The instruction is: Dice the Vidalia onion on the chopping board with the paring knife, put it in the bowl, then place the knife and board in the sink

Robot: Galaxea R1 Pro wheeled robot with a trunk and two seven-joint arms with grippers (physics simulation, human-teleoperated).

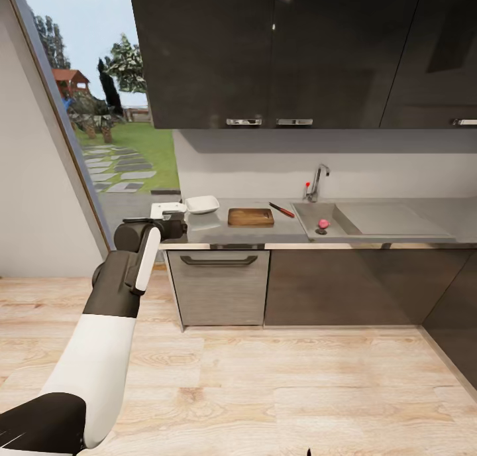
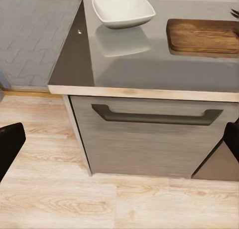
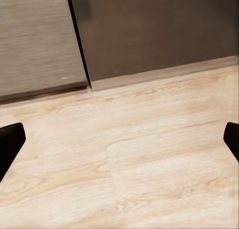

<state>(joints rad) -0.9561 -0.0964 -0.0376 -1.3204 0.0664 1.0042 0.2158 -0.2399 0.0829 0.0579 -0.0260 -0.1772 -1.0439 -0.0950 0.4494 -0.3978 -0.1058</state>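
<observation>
Onion, pinkish-red, lay in the sink basin, well to the right of the left gripper, which hung by the countertop's left end with fingers spread wide, holding nothing. Between them sat the white bowl, chopping board and paring knife. The right gripper, also wide open, faced the wooden floor.

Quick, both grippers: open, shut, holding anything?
Left gripper: open, empty, in front of the grey glossy countertop.
Right gripper: open, empty, over the pale wooden floor.
</observation>
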